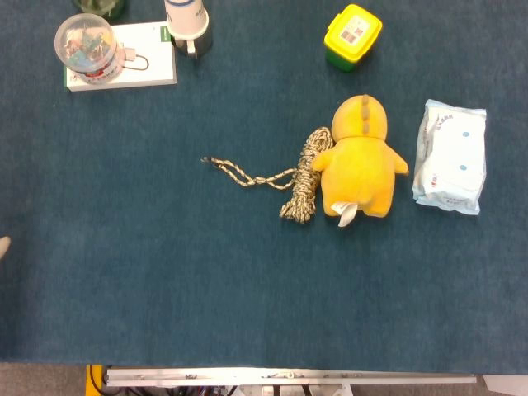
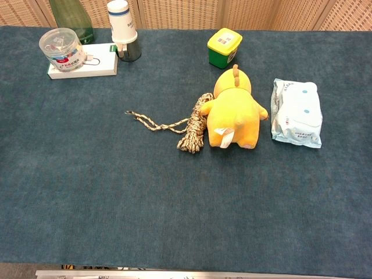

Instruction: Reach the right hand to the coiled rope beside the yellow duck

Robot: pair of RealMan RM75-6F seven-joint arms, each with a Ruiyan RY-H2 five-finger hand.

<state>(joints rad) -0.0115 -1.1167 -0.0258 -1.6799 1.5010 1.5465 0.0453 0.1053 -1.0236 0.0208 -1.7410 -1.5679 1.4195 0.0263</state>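
Observation:
The coiled rope (image 1: 307, 175) (image 2: 196, 125) is a beige braided bundle lying on the blue table cloth. It touches the left side of the yellow plush duck (image 1: 360, 159) (image 2: 233, 110). A loose tail of the rope (image 1: 246, 175) runs off to the left. My right hand shows in neither view. At the left edge of the head view a small pale tip (image 1: 3, 246) pokes in, perhaps a finger of my left hand; its pose is hidden.
A pack of wet wipes (image 1: 450, 157) (image 2: 296, 113) lies right of the duck. A yellow-lidded green box (image 1: 352, 36) stands behind it. At the back left are a white box (image 1: 148, 56), a clear round jar (image 1: 87, 45), a white cup (image 2: 123, 35) and a green bottle (image 2: 71, 17).

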